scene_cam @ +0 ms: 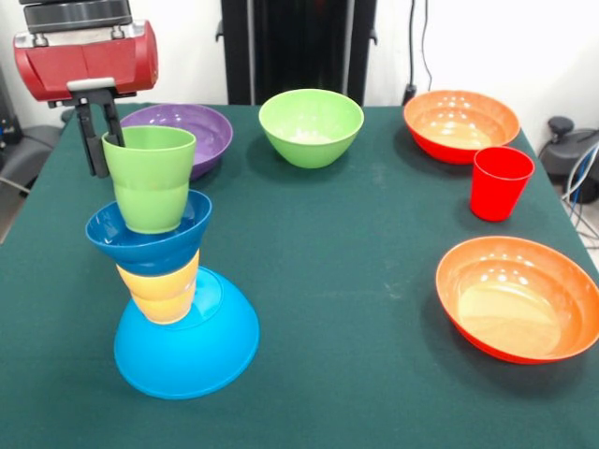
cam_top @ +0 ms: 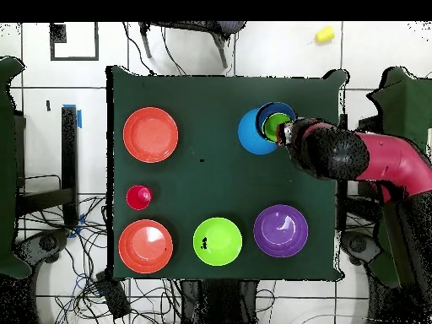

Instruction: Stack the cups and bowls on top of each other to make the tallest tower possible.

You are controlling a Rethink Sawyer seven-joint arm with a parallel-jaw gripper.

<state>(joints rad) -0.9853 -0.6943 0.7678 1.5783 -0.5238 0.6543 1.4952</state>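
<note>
Stacking is under way, and we judge the step in hand to be the placing of the green cup [scene_cam: 150,178] on top of the tower [scene_cam: 173,290]. That tower stands at one end of the bench [scene_cam: 337,281]: a large light-blue bowl [scene_cam: 187,346] turned upside down as base, a yellow cup [scene_cam: 159,290] on it, a small dark-blue bowl [scene_cam: 150,238] on that, and the green cup sitting upright in the dark-blue bowl. The pile leans a little in the front view.

The fingers [scene_cam: 100,140] reach down at the green cup's rim, one dark finger showing outside the wall; we take them to be clamped on the cup's wall, though the inner finger is hidden.

Loose on the bench, well apart from the tower, lie the purple bowl [scene_cam: 192,131], the green bowl [scene_cam: 311,126], two orange bowls [scene_cam: 460,123] [scene_cam: 519,297] and the red cup [scene_cam: 501,182].

Next, we think, the fingers must let go gently and lift straight up, so the leaning pile is not nudged, then fetch another piece; the red cup looks the lightest choice.
</note>
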